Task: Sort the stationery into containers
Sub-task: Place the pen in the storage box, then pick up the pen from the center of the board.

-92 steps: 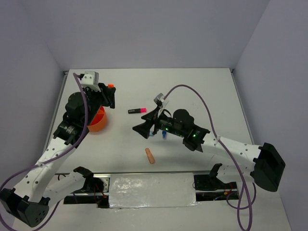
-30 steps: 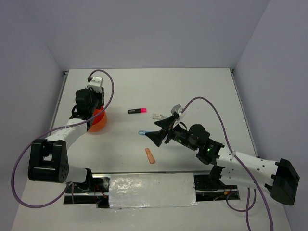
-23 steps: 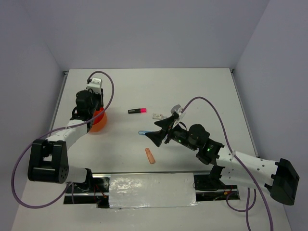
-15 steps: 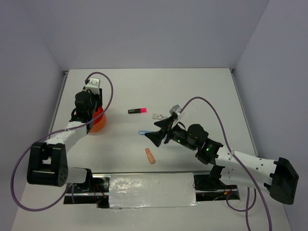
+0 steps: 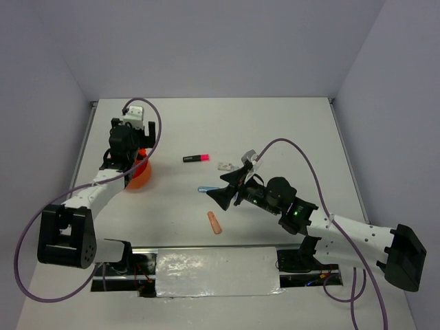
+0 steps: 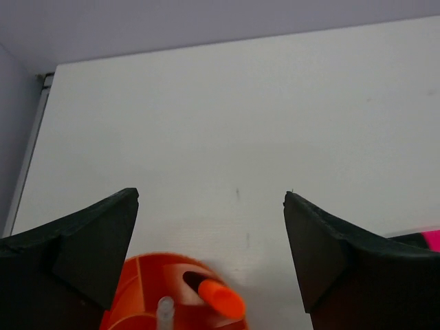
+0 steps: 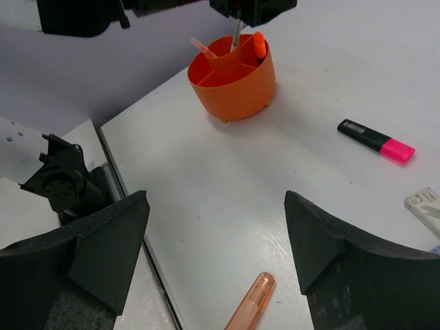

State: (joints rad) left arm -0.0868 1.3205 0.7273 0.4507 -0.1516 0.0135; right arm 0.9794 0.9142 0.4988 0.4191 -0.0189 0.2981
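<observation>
Black plastic highlighter with pink cap (image 7: 376, 141) lying flat on white table (image 5: 275, 130), well apart from round orange divided tub (image 7: 234, 79). Looking light, stiff, roll-prone (pinching mid-barrel seems safest). Right gripper (image 7: 216, 199) hovering wide, left gripper (image 6: 210, 196) gaping over tub, both empty.

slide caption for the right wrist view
Open right fingers frame an orange tub holding an orange-capped highlighter; a pink-capped highlighter and peach pen lie on the table.

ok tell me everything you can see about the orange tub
The orange tub is round, glossy plastic, with inner dividers and small feet. It stands upright on the table near its left edge. An orange-capped highlighter, a grey pen and a thin orange pen stick out of it. The open left gripper hovers above.
</observation>
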